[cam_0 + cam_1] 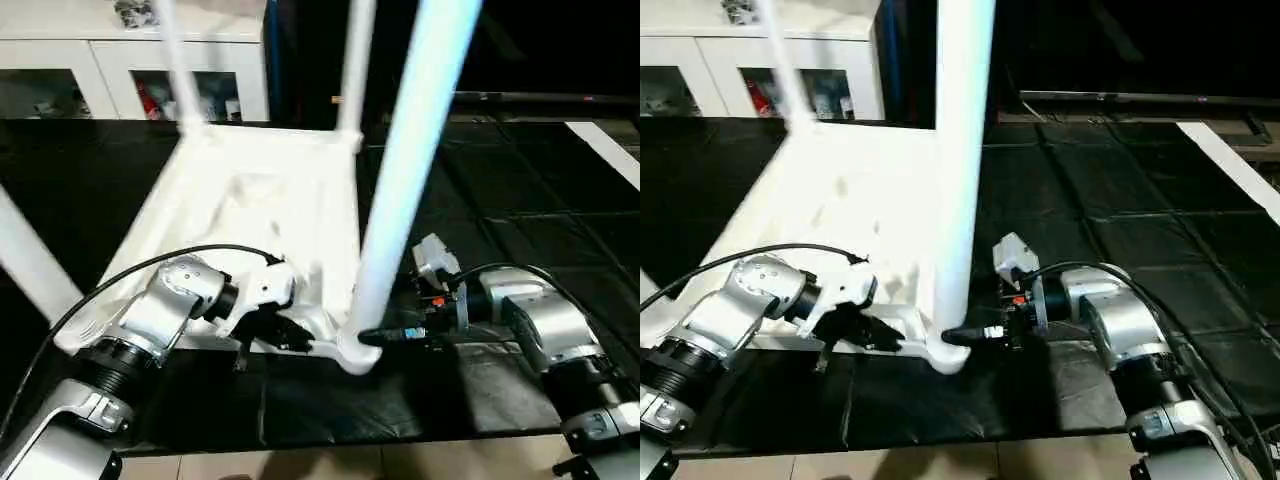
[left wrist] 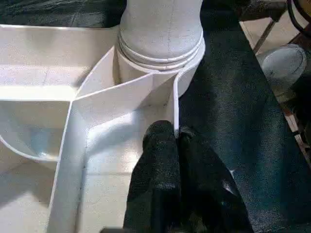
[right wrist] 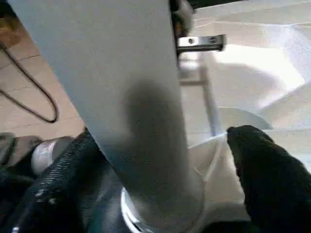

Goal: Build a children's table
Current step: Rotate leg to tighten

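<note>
Children's table (image 1: 250,200) is lying upside down on the black floor mat (image 1: 520,200), ribbed underside facing up, legs standing up from the corner sockets. The nearest leg (image 1: 415,150) is rising from the near corner socket (image 2: 160,43), between the two hands.

Left hand (image 2: 176,138) is sitting just beside that socket, fingers pinched together on the thin upright rim of the tabletop, one finger (image 2: 158,160) inside the rim and the other outside it.

Right hand (image 3: 160,160) is straddling the base of the nearest leg from the other side, jaws standing wide with one black finger (image 3: 257,160) on each side of the tube; contact with the leg is hard to judge, possibly just clear of it.

Beyond the table, well apart from both hands, a white glass-door cabinet (image 1: 130,70) is standing against the back.
</note>
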Tool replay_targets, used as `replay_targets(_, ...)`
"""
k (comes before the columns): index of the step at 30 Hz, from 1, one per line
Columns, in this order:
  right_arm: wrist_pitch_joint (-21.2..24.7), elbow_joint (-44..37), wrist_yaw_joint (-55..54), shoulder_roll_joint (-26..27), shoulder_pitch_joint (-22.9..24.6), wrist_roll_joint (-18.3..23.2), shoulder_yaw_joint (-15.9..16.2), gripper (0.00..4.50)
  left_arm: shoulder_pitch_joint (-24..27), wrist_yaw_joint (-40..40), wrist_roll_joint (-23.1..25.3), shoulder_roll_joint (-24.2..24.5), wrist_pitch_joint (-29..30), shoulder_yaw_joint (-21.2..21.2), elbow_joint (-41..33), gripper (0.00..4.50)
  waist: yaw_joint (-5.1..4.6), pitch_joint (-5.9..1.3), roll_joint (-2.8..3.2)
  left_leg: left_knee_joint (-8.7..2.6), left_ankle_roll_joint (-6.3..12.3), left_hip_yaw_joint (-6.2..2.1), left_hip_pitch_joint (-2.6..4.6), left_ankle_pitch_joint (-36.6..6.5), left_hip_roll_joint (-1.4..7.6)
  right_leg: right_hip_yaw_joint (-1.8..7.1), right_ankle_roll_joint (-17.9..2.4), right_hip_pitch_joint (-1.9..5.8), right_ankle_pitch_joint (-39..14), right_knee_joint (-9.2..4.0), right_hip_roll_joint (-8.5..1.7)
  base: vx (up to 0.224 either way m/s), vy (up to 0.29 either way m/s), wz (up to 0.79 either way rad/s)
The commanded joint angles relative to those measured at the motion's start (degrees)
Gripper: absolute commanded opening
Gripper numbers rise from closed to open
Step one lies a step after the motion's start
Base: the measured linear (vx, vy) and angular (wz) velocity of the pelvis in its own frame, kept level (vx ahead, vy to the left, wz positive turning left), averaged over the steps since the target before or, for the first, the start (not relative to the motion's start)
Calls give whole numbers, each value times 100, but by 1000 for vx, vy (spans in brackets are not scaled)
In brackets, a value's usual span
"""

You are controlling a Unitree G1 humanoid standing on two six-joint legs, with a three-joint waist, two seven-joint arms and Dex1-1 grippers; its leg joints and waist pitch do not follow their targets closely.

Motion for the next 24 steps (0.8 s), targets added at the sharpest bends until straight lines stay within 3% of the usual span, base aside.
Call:
replay_targets(1, 29, 86, 115, -18, -101, 57, 71, 366, -82, -254, -43, -68, -103, -216, -80, 0, -33, -408, -52, -392, 321, 120, -57, -936, -60, 217, -1087, 353, -1904, -282, -211, 0, 0, 0)
replay_targets(13, 151, 249, 479, 40, -163, 95, 249, 278, -76, -216, 16, -88, -219, -247, -25, 0, -22, -420, -61, -381, 316, 124, -57, -846, -61, 220, -1106, 357, -1816, -263, -205, 0, 0, 0)
replay_targets(14, 169, 237, 512, 42, -151, 106, 260, 252, -85, -195, 32, -98, -231, -247, 4, 0, -18, -421, -52, -381, 312, 121, -59, -833, -63, 218, -1106, 361, -1795, -261, -204, 0, 0, 0)
replay_targets(20, 188, 166, 493, 57, -56, 126, 292, 223, -135, 37, 140, -158, -223, -222, 187, 0, -14, -417, -47, -380, 302, 126, -49, -915, -67, 219, -1103, 357, -1842, -275, -200, 0, 0, 0)
replay_targets(24, 393, -37, 344, 150, 135, 260, 227, 219, -182, 424, 189, -324, -18, -126, 355, 0, -5, -393, -55, -385, 264, 133, -22, -1093, -69, 230, -1005, 327, -2158, -313, -188, 0, 0, 0)
